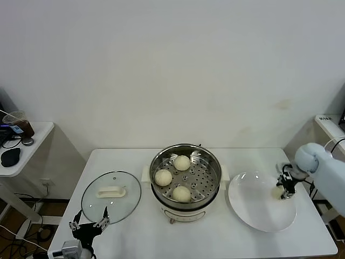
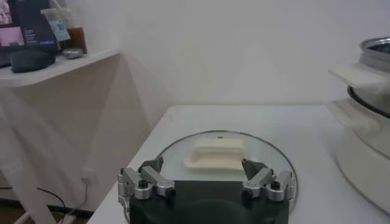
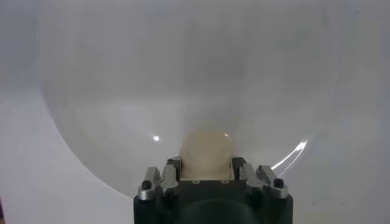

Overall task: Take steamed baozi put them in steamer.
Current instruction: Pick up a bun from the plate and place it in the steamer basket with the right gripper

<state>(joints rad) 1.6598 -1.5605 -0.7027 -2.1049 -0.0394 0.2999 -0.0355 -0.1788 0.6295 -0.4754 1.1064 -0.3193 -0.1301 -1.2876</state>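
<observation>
A: Glass lid (image 1: 111, 195) lies flat on the table (image 1: 215, 237), near edge, to the left of the steamer. Left gripper (image 1: 89, 223) is parked just in front of it, jaws spread wide, nothing between them. Idle arm.

B: Confirmed from the left wrist view: both fingers (image 2: 146, 181) apart, lid handle (image 2: 217, 152) beyond them untouched. Next out?

A: Plate (image 1: 253, 208), right of the steamer. Right gripper (image 1: 283, 189) is down over its far right part, with the fourth baozi (image 3: 207, 153) between the jaws.

B: Grip state?

A: In the right wrist view the bun sits squarely between the jaws and both appear to bear on its flanks, so I read it as clenched on the bun. It looks to be resting on the plate, not yet lifted.

B: Steamer contents?

A: Steamer (image 1: 186, 181) in mid-table holds three baozi (image 1: 181, 162) on the perforated tray, left, near and far. The tray's right side is bare.

B: Step in hand, then: grasping the last bun. Task is three-quarters done, by my estimate.

A: Agreed. Next move calls for a straight lift clear of the plate, a carry leftward over the steel rim, and a release onto that free right-hand patch. Soft dough: squeeze gently, and keep clear of the seated buns.
</observation>
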